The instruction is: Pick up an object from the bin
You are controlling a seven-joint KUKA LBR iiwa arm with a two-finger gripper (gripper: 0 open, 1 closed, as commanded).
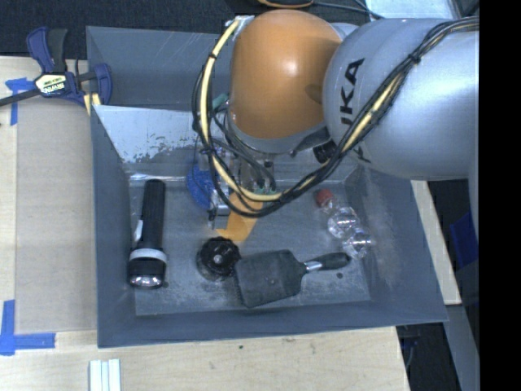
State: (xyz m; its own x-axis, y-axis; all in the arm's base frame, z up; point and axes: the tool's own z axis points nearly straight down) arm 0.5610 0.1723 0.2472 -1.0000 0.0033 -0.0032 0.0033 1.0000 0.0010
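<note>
- A silver KUKA arm [407,96], capped with a smooth, glossy orange dome [281,72] and looped in yellow-and-black cables [207,80], reaches in from 3 o'clock over a grey metal bin [110,243] whose scuffed floor is flecked with pale scratches.
- Its hand [232,202], a cluster of bare metal parts under the dome, hangs low over the middle of the bin floor, toward the 12 o'clock wall. From where I stand, I cannot tell whether it is spread or pressed together.
- Nearest the hand are two things. A crumpled blue piece [198,184] lies just beside it at 9 o'clock. A flat amber strip [236,226] pokes out from below it at 6 o'clock, with its long axis running roughly from 1 to 7 o'clock. Whether the hand touches either one is hidden.
- A black cylindrical flashlight [149,230] lies at the bin's 9 o'clock side, well apart from the hand. Its long axis runs 12 to 6, and its silver-ringed lens end points to 6 o'clock.
- A round black knob [218,257] sits just below the amber strip.
- Beside the knob at 3 o'clock is a matte, dark grey rounded block [267,278] with a slim black handle [326,263] that points toward 2 to 3 o'clock.
- A lumpy piece of clear, glinting plastic [348,228] rests at the bin's 3 o'clock side, with a small red thing [324,196] near it at 11 o'clock.
</note>
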